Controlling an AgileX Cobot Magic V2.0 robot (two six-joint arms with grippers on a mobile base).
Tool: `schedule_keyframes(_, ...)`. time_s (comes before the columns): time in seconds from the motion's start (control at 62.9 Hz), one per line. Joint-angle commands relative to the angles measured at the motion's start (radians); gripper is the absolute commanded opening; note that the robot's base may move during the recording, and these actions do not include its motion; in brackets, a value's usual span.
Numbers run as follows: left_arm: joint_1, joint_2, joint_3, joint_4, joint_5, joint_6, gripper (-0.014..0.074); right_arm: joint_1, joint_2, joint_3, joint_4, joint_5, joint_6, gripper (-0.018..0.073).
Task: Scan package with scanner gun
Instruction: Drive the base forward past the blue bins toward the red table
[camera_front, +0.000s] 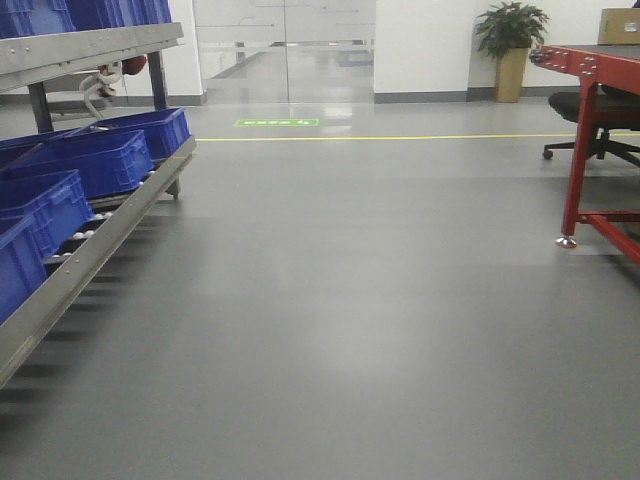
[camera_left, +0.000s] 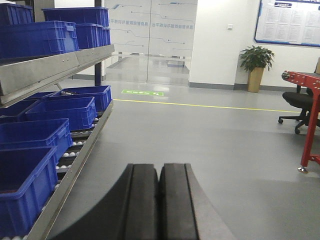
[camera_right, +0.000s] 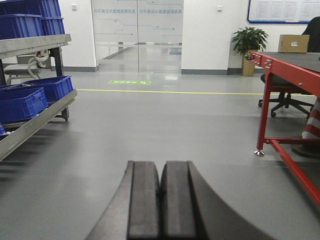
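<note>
Your left tool (camera_left: 159, 172) is closed, its two black pads pressed flat together with nothing between them. Your right tool (camera_right: 160, 171) is the same: pads shut on each other, empty. Both point level down the room over bare grey floor (camera_front: 350, 300).

Out from there, the only thing that looks like a package is the cardboard box (camera_right: 293, 43) at the far end of the red table (camera_right: 300, 65). It lies ahead and to the right of the right tool, well apart from it. It shows a wide face to the right wrist camera, so its long axis seems to run across your view; it is too far off to say more. I judge the right arm the nearer one, since the table runs down the right side, while the left arm has the rack (camera_left: 75, 60) of blue bins (camera_left: 70, 112) beside it.

No scanner gun shows in any of the three views, so I cannot tell you where it lies. Nothing of the task looks done yet; find the gun before you commit either arm.
</note>
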Motion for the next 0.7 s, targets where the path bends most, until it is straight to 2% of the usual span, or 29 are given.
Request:
schedule_keyframes(0.0,-0.001,-0.004,-0.003,0.005,-0.023,-0.005,-0.0111,0.0,-0.004,0.0,-0.006,-0.019,0.005,-0.0168)
schedule_keyframes(0.683,-0.001,-0.004,-0.003,0.005,-0.023,-0.005,-0.0111,0.0,-0.004,0.0,-0.006,-0.019,0.005,-0.0168)
